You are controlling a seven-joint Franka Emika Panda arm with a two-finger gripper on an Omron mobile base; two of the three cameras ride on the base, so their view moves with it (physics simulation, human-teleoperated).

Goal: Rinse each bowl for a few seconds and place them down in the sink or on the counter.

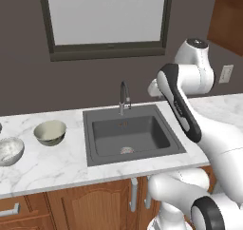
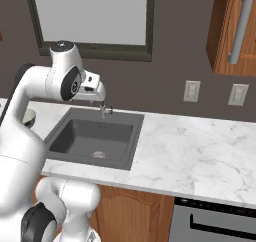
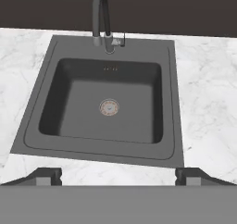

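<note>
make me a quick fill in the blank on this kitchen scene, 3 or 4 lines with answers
1. The two bowls sit on the counter to the ____ of the sink in the left base view.
2. The basin holds no bowl; at its bottom is a round ____.
3. The hand has its fingers spread ____, holding nothing.
4. The faucet stands at the sink's ____ edge.

Answers: left; drain; open; back
</note>
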